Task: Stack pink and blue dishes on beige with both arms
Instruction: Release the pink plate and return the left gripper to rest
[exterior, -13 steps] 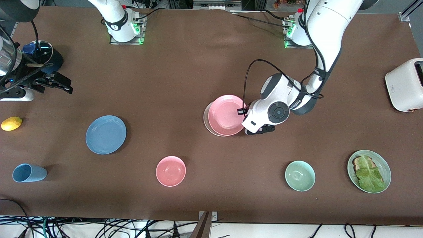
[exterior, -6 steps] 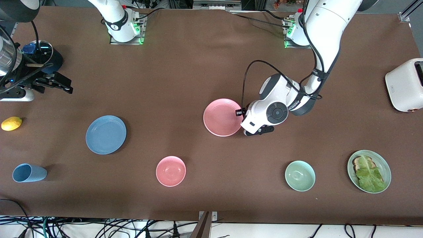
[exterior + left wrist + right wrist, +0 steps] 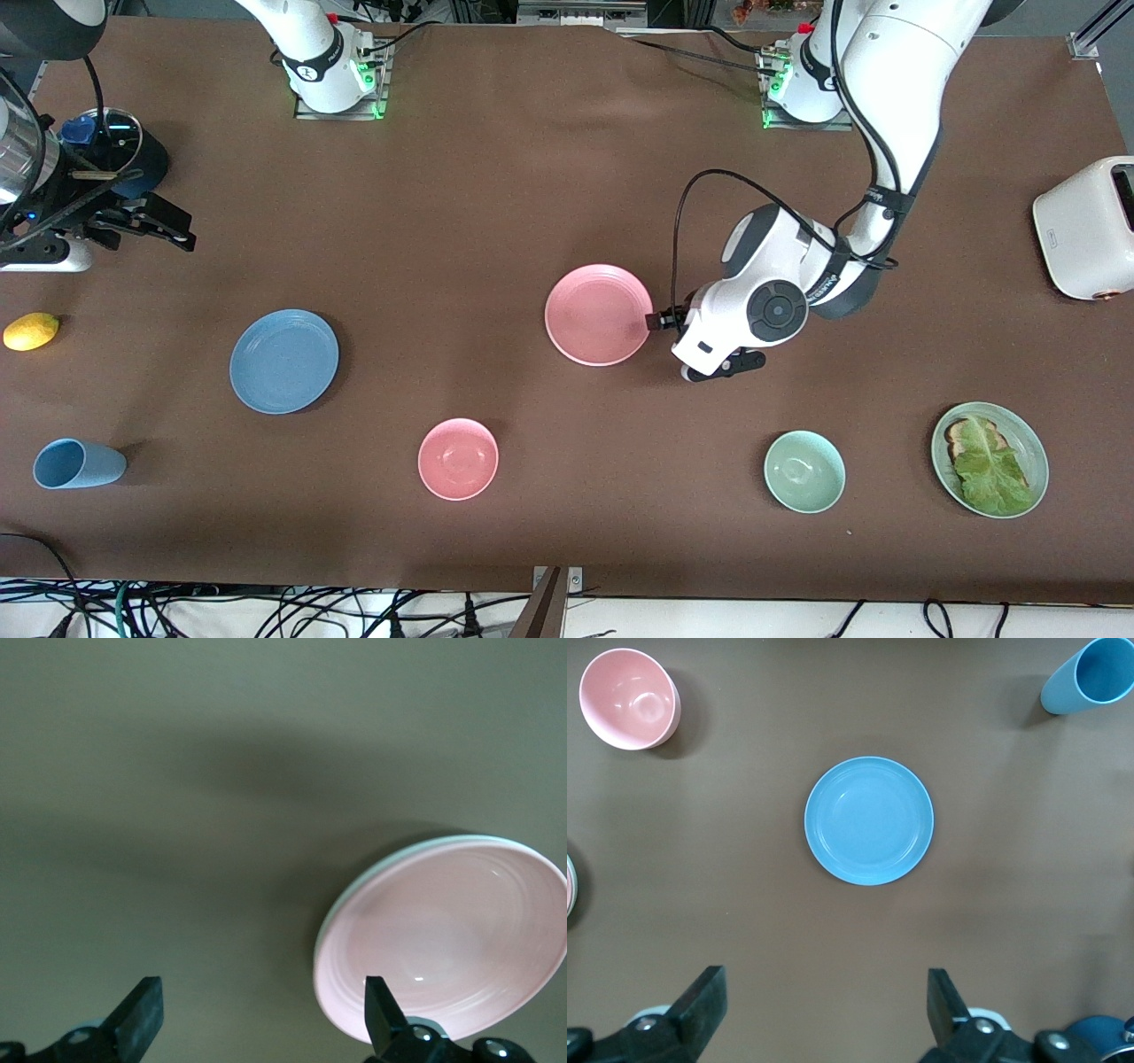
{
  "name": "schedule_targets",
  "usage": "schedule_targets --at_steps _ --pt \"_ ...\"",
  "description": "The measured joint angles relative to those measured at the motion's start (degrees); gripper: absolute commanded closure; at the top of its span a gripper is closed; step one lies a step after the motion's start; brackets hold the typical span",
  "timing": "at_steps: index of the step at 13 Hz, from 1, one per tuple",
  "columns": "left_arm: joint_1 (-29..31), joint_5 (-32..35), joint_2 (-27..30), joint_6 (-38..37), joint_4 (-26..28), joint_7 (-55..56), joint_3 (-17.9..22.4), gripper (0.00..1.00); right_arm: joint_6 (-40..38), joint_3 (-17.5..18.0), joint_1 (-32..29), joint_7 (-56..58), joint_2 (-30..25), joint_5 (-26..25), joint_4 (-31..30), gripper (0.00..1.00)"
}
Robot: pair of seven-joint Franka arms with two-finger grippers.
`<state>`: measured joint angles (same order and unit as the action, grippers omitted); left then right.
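The pink plate [image 3: 598, 314] lies flat on the beige plate, which shows only as a pale rim [image 3: 354, 890] under its edge in the left wrist view. My left gripper [image 3: 657, 321] is low beside the pink plate [image 3: 443, 939], on the side toward the left arm's end. It is open [image 3: 261, 1019] with nothing between its fingers. The blue plate [image 3: 284, 361] rests alone toward the right arm's end. My right gripper [image 3: 168, 232] hangs open [image 3: 824, 1014] high over that end, looking down on the blue plate [image 3: 869, 820].
A pink bowl [image 3: 458, 459], blue cup [image 3: 78, 463], green bowl [image 3: 804, 471] and green plate with lettuce and toast [image 3: 990, 459] line the camera-side edge. A lemon [image 3: 31, 331] and a dark pot [image 3: 115, 151] sit at the right arm's end, a white toaster [image 3: 1085, 229] at the left arm's.
The pink plate went from held and offset to lying square on the beige plate. The left gripper let go and drew back toward the left arm's end. The right arm stayed still.
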<state>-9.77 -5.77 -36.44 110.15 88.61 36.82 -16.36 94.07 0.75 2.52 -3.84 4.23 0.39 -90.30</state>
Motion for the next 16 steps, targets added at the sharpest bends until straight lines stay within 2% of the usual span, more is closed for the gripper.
schedule_targets --at_steps 2,6,12,16 --pt "2.9 2.8 0.9 -2.4 0.0 -0.9 0.0 0.0 0.0 0.0 0.0 0.0 0.0 0.0 0.0 0.0" --pt "9.9 4.4 2.7 -5.9 -0.1 -8.1 0.0 0.0 0.0 0.0 0.0 0.0 0.0 0.0 0.0 0.0" --pt "19.4 7.9 5.1 -10.5 -0.1 -23.0 0.2 0.0 3.0 0.0 0.0 0.0 0.4 0.1 0.0 0.0" --pt "23.9 10.5 8.6 -13.8 -0.2 -29.6 0.3 0.0 3.6 0.2 0.1 0.2 4.9 0.1 0.2 0.0"
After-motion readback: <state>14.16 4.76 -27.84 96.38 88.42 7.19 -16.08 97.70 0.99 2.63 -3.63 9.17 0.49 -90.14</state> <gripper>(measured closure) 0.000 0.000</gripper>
